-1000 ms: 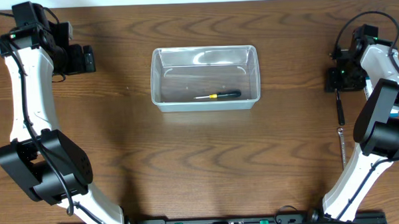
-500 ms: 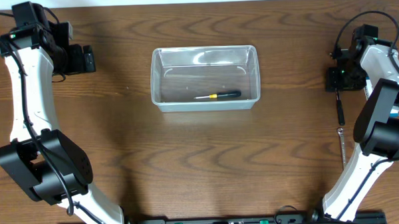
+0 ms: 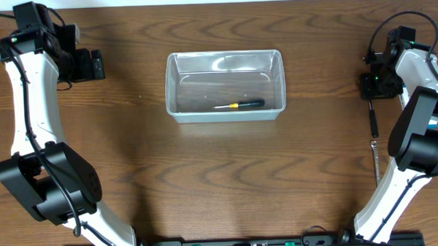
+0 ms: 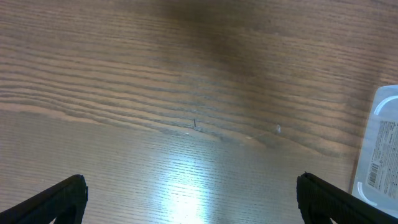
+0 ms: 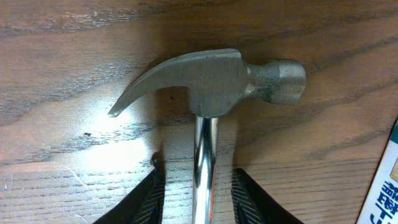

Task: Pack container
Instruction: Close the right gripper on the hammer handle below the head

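Observation:
The clear plastic container point(image 3: 175, 88) stands at the table's middle, with a black-and-yellow screwdriver point(image 3: 239, 105) lying inside it. A steel claw hammer point(image 5: 211, 78) lies flat on the wood at the far right. In the overhead view only its dark handle point(image 3: 373, 121) shows below the wrist. My right gripper point(image 5: 199, 180) is closing and straddles the hammer's shaft just behind the head, with a gap on each side. It is also in the overhead view point(image 3: 373, 85). My left gripper point(image 4: 193, 193) is wide open and empty over bare wood at the far left point(image 3: 93, 65).
A thin grey tool point(image 3: 376, 161) lies below the hammer's handle near the right edge. A blue-and-white box edge point(image 5: 387, 186) shows to the right of the hammer. The container's corner point(image 4: 380, 149) is at the right edge of the left wrist view.
My right gripper has shifted very slightly over the hammer. The left arm and the container have not moved.

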{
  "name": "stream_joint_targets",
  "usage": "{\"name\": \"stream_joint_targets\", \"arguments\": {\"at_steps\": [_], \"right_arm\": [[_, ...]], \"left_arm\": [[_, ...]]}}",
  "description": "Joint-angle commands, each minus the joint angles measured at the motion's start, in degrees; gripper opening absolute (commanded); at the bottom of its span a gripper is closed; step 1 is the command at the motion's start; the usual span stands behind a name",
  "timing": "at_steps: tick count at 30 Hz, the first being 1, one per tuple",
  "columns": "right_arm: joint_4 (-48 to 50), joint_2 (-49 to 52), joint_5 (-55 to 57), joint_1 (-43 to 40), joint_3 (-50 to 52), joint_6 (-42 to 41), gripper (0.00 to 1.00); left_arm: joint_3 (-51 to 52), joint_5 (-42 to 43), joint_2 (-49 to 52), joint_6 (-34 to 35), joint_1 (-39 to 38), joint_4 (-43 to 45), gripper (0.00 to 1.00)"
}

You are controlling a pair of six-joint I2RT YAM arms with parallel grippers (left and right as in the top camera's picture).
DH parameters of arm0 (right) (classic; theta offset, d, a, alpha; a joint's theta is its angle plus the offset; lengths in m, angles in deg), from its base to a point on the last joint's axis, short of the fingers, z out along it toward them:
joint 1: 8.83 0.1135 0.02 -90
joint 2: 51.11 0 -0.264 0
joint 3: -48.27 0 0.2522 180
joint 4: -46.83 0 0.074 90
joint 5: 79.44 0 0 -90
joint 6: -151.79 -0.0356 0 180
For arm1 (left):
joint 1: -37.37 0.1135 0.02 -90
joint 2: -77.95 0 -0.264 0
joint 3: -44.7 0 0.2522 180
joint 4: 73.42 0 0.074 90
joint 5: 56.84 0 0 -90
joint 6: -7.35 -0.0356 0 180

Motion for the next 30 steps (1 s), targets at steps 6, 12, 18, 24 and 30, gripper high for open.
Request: {"name": "stream_joint_targets", "arguments": {"at_steps": [6, 12, 18, 24, 30], "right_arm": [[0.74, 0.31, 0.57, 0.11, 0.44, 0.22, 0.3], [1.29, 0.31, 0.55, 0.11, 0.44, 0.22, 0.26], [1.49, 0.31, 0.57, 0.11, 0.44, 0.22, 0.21], [1.66, 0.31, 0.57, 0.11, 0.44, 0.22, 0.15], [1.66, 0.31, 0.57, 0.11, 0.44, 0.2, 0.05]], "left_arm": [[0.44, -0.68, 0.42, -0.55, 0.13, -0.15, 0.98], [0.44, -0.68, 0.42, -0.55, 0.13, -0.15, 0.98], [0.42, -0.68, 0.42, -0.55, 0.13, -0.15, 0.98], [0.44, -0.68, 0.42, -0.55, 0.13, -0.15, 0.98], [0.44, -0.68, 0.42, -0.55, 0.13, -0.15, 0.98]]}}
